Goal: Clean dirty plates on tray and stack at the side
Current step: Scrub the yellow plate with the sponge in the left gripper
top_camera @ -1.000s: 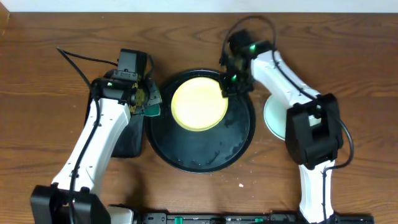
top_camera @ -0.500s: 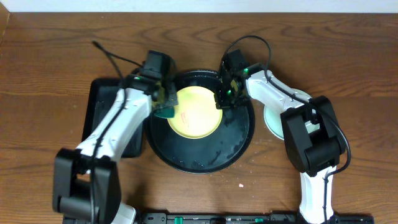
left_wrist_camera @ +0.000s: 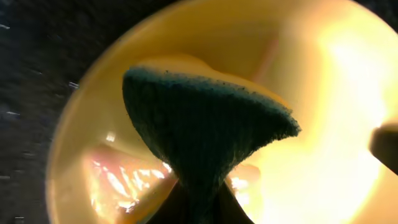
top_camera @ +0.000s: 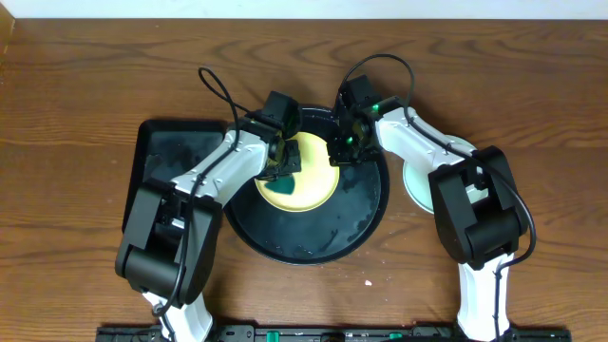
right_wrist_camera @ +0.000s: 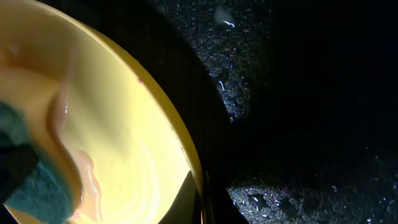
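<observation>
Pale yellow glossy round plate (top_camera: 309,180) sits in large round black rimmed tray (top_camera: 361,223). Left hand (top_camera: 281,171) pinches dark green sponge (left_wrist_camera: 199,130) against it; right hand (top_camera: 340,152) appears to clamp the plate at its rim. Advise firm overlapping strokes.

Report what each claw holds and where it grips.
Left claw pinches the green sponge at its narrowed end; right claw appears to clamp the yellow plate at its rim.

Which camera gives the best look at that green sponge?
Left wrist view: the green sponge sits mid-frame, its texture clear. Overhead shows only a small teal patch on the yellow plate; the right wrist view catches just a blurred corner.
</observation>
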Controlling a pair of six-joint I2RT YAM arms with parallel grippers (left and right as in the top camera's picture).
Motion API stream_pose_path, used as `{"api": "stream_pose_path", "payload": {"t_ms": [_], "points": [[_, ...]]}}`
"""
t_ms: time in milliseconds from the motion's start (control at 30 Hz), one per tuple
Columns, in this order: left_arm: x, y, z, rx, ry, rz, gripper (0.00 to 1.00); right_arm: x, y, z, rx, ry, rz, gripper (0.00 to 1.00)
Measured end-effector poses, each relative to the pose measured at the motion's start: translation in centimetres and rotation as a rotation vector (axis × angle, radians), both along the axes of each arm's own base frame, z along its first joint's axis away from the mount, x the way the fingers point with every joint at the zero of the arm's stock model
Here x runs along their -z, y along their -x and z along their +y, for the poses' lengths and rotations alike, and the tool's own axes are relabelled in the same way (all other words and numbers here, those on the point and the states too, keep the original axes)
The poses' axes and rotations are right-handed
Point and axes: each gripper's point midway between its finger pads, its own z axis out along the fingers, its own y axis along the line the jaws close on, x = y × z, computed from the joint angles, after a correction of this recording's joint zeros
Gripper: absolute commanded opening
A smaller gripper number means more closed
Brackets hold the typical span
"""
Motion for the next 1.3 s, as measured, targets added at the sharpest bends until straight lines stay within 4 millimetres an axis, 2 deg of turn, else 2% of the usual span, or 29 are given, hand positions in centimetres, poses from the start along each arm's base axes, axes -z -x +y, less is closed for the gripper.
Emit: {"api": "stream_pose_path", "payload": {"t_ms": [100,233,333,467,567,700,800,967,1067,1167,1300], "points": [[-0.2,1.0,-1.6,0.030,0.106,0.052,0.07,0.0,0.0,0.0,0.000,0.000,0.000,0.01],[-1.0,2.7,-4.9,0.098,0.291,0.135,0.07,0.0,0.0,0.0,0.000,0.000,0.000,0.01],[-1.2,2.6,-5.8,0.121,0.325,0.125,0.08,0.0,0.0,0.0,0.000,0.000,0.000,0.01],[-0.7,0.8,-4.7,0.094,0.246,0.046,0.07,0.0,0.0,0.0,0.000,0.000,0.000,0.01],[-0.5,-1.3,-3.0,0.044,0.137,-0.049,0.07,0.0,0.0,0.0,0.000,0.000,0.000,0.01],[-0.3,-2.7,-0.4,-0.044,-0.005,-0.113,0.07,0.0,0.0,0.0,0.000,-0.001,0.000,0.01],[-0.1,-2.1,1.0,-0.084,-0.088,-0.099,0.07,0.0,0.0,0.1,-0.002,-0.003,-0.002,0.01],[0.1,1.4,3.7,-0.100,-0.222,0.038,0.07,0.0,0.0,0.2,-0.004,-0.003,-0.005,0.01],[0.1,2.4,3.7,-0.062,-0.220,0.080,0.07,0.0,0.1,0.4,-0.009,-0.005,-0.008,0.01],[0.2,2.9,2.7,0.022,-0.152,0.112,0.07,0.0,0.1,0.6,-0.013,-0.005,-0.010,0.01],[0.1,2.5,0.0,0.155,0.008,0.099,0.07,0.0,0.1,0.6,-0.013,-0.003,-0.011,0.01]]}}
